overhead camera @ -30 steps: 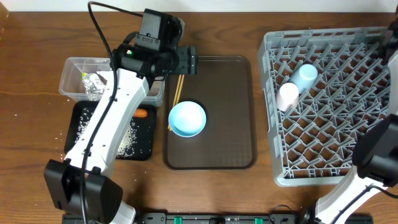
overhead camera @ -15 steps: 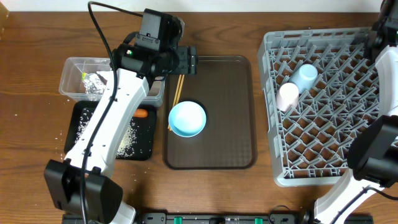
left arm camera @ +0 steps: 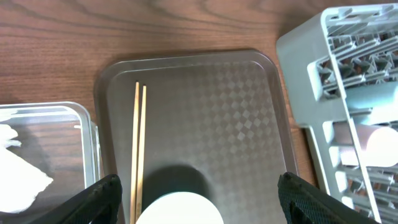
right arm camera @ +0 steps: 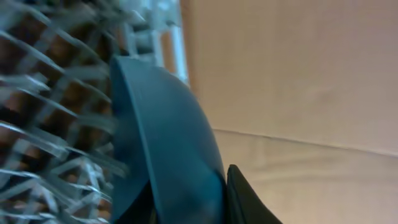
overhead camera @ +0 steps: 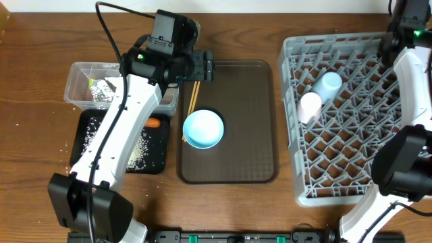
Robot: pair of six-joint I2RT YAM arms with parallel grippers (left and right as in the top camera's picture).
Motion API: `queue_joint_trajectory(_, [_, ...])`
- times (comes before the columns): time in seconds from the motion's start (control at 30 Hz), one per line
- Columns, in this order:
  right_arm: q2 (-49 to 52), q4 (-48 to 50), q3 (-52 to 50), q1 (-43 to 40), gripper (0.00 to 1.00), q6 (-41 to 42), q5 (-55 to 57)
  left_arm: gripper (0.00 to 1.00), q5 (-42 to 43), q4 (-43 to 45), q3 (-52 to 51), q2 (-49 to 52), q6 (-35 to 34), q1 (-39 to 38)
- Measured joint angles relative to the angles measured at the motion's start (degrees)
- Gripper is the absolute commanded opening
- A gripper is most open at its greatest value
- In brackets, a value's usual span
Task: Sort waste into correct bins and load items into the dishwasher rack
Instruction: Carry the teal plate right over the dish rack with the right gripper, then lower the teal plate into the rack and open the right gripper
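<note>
My right gripper is opening at the big dark-blue plate, on edge over the far right corner of the grey dishwasher rack. In the overhead view only that gripper shows, not the plate. A pink cup and a light blue cup lie in the rack. My left gripper stands open above the light blue bowl, with the wooden chopsticks just left of it. The clear tub holds foil and tissue. Rice and a carrot lie in the black tray.
Bowl and chopsticks rest on a brown serving tray between the bins and the rack. Loose rice grains are scattered on the wooden table left of the black tray. The left arm stretches across both bins.
My right arm has swung into the overhead view at the top right, over the rack's far corner. The rack and its cups shifted slightly. The left arm has stayed still.
</note>
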Motion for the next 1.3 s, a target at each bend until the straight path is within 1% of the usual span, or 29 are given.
queue_joint_trajectory(0.07, [0.0,-0.9,-0.2,0.1,0.25,1.5,-1.7,0.81,0.0,-0.1,0.0,0.0,0.0,0.0])
queue_joint_trajectory(0.13, [-0.2,-1.6,-0.1,0.3,0.29,2.9,-5.5,0.81,0.0,-0.3,0.0,0.0,0.0,0.0])
queue_joint_trajectory(0.17, [-0.3,-1.7,-0.1,0.3,0.33,3.7,-7.4,0.81,0.0,-0.3,0.0,0.0,0.0,0.0])
queue_joint_trajectory(0.2, [-0.2,-1.6,-0.2,0.4,0.41,4.5,-9.9,0.81,0.0,-0.3,0.0,0.0,0.0,0.0])
queue_joint_trajectory(0.23, [-0.2,-1.5,-0.2,0.4,0.51,5.3,-12.8,0.81,0.0,-0.3,0.0,0.0,0.0,0.0])
queue_joint_trajectory(0.27, [0.0,-2.0,-0.2,0.4,0.67,6.0,-16.2,0.81,0.0,-0.3,0.0,0.0,0.0,0.0])
queue_joint_trajectory(0.3, [0.2,-3.5,-0.6,0.5,0.75,6.6,-19.5,0.81,0.0,-0.3,0.0,0.0,0.0,0.0])
queue_joint_trajectory(0.37, [1.0,-5.5,-2.2,0.7,0.86,7.2,-24.3,0.81,0.0,-0.5,0.0,0.0,0.0,0.0])
queue_joint_trajectory(0.5, [3.5,-6.2,-3.1,0.8,0.99,8.4,-28.8,0.81,0.0,-0.7,0.0,0.0,0.0,0.0])
queue_joint_trajectory(0.67, [3.1,-6.1,-3.3,0.8,0.99,10.0,-32.2,0.8,0.0,-0.9,0.0,0.0,0.0,0.0])
queue_joint_trajectory(0.8, [0.5,-5.1,-3.4,0.7,0.99,10.7,-37.7,0.81,0.0,-1.3,0.0,0.0,0.0,0.0])
queue_joint_trajectory(1.03, [-11.3,-3.8,-3.4,0.2,0.99,13.7,-49.2,0.8,0.0,-2.7,0.0,0.0,0.0,0.0])
queue_joint_trajectory(1.17, [-17.8,-5.3,-3.3,-0.1,0.99,16.0,-59.2,0.83,-0.2,-3.1,0.0,0.0,0.0,0.0])
queue_joint_trajectory(1.3, [-20.7,-8.9,-3.3,0.0,0.99,17.1,-73.9,0.86,-2.6,-4.4,0.0,0.0,0.0,0.2])
